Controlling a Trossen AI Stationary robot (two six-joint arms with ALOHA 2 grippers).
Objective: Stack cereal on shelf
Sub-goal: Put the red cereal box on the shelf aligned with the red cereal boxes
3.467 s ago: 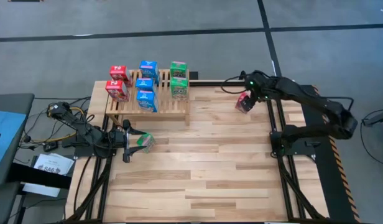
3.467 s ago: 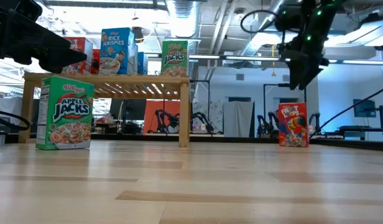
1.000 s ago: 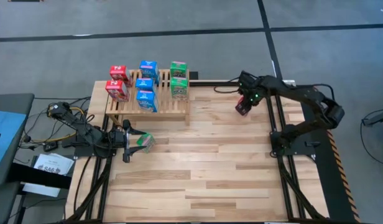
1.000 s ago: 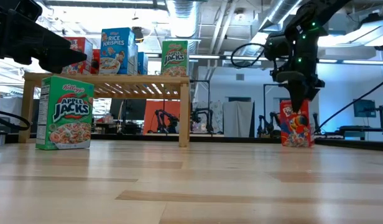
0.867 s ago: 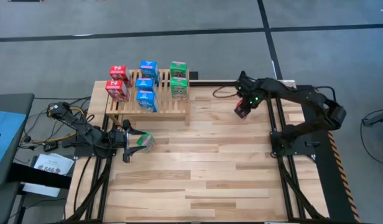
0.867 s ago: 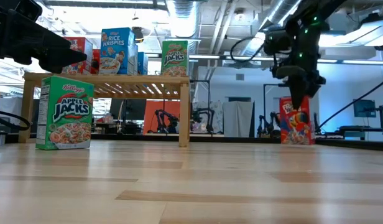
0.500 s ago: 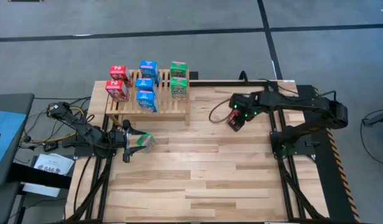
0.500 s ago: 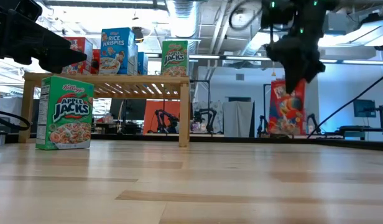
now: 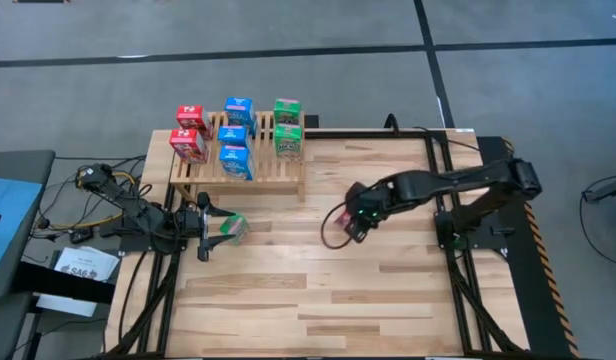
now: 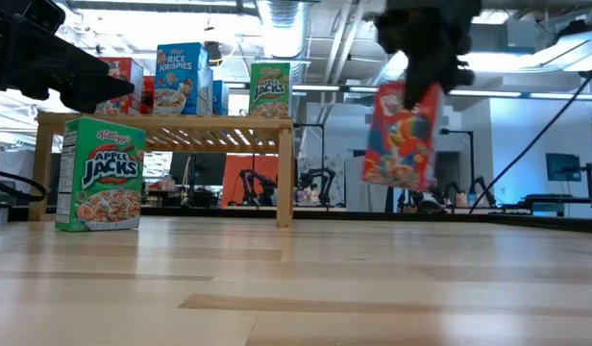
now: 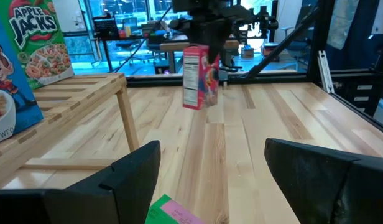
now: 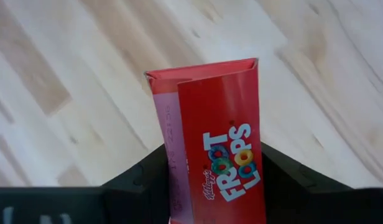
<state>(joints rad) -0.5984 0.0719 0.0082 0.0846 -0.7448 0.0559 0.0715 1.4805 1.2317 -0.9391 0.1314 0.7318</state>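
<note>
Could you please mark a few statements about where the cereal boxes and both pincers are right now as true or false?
1. The right pincer holds a red cereal box clear of the table. True.
2. The green box near the left pincer stands on the shelf. False: it stands on the tabletop, beside the shelf.
3. Six boxes sit on the shelf: two red, two blue, two green. True.
4. The left pincer is shut on the green box. False: its fingers stand apart, the box between them.
5. The red box is lying flat on the table. False: it hangs upright in the right pincer.
</note>
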